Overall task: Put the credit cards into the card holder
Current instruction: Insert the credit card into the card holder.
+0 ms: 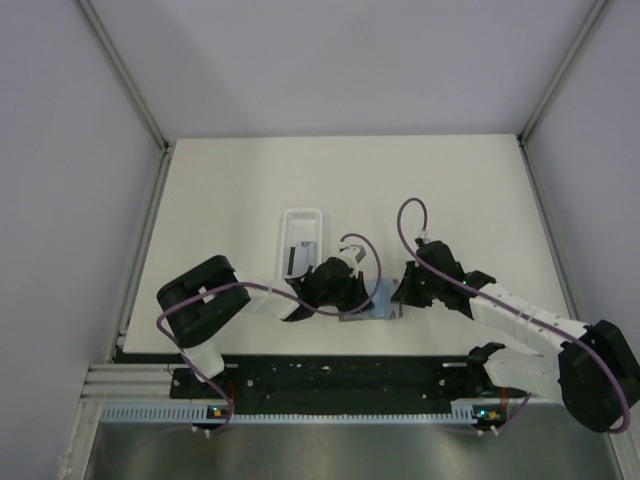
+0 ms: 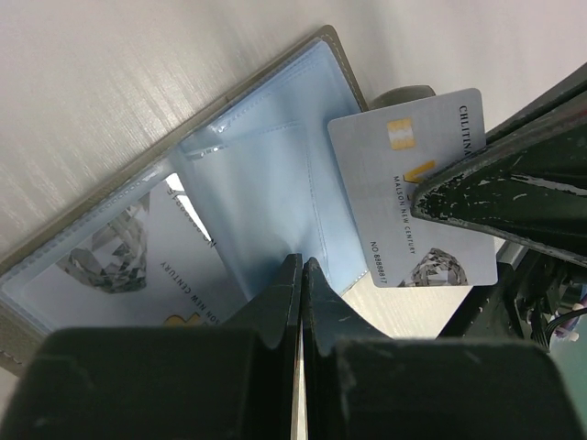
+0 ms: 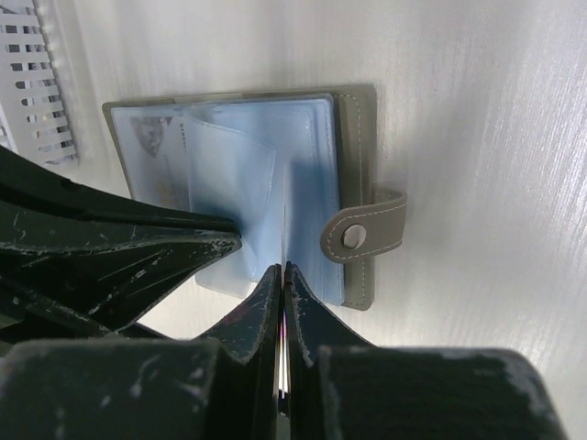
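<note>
1. Holding a credit card (image 2: 404, 197) edge-on, the right end effector (image 3: 282, 269) is clenched on it just above the open card holder (image 2: 266, 174), which lies near-centre on the surface (image 1: 230, 190). It is likely lining the card up with a pocket.
2. Left end effector (image 2: 301, 266) is clenched on a sleeve of the card holder, probably keeping it spread.
3. Left wrist alone shows the card face and a pocketed card (image 2: 128, 266). Right wrist alone shows the snap strap (image 3: 362, 236). Top and right wrist views show the white tray (image 1: 302, 211).

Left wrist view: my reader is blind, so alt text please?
The right claw holds a grey card at the edge of an open wallet with pale blue sleeves. The left claw is shut at a sleeve's edge.
</note>
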Controlling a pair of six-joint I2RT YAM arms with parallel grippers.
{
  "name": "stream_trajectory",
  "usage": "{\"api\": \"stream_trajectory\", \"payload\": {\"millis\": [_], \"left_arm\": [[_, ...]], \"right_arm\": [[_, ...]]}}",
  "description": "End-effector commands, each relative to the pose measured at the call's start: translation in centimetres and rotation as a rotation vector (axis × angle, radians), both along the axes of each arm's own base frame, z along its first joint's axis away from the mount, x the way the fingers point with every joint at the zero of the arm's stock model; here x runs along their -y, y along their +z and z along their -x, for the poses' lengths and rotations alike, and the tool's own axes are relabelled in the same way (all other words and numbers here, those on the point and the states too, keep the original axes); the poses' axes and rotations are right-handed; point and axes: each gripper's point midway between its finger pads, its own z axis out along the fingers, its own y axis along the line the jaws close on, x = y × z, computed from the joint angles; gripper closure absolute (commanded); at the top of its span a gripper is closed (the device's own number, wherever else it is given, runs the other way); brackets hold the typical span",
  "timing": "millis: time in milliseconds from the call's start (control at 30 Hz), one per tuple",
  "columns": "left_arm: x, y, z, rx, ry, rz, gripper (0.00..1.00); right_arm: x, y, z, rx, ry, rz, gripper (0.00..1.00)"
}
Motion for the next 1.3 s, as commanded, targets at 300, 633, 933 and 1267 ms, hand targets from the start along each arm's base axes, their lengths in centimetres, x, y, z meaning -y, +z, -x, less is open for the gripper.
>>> {"api": "stream_trajectory", "payload": {"millis": [300,633,933,1267], "left_arm": [[-3.4,1.1,0.1,0.019,0.059,-0.099,1.00],[-6.6,6.0,-1.4,0.152,0.178,-0.104,1.00],[-8.0,5.5,-1.1,0.144,0.212,-0.117,1.00],[-8.4,6.2,-1.3,0.157,0.231,-0.102,1.00]], "right_arm": [[-0.1,-1.1,-1.0,-0.005,-0.021,0.015,1.00],[-0.5,-0.8,-1.1,-0.001,-0.002,0.005,1.00],[-1.8,2.2,-1.6,0.061,0.042,-0.068,1.00],[-4.4,5.6,-1.5,0.158,0.135,-0.227,1.00]]}}
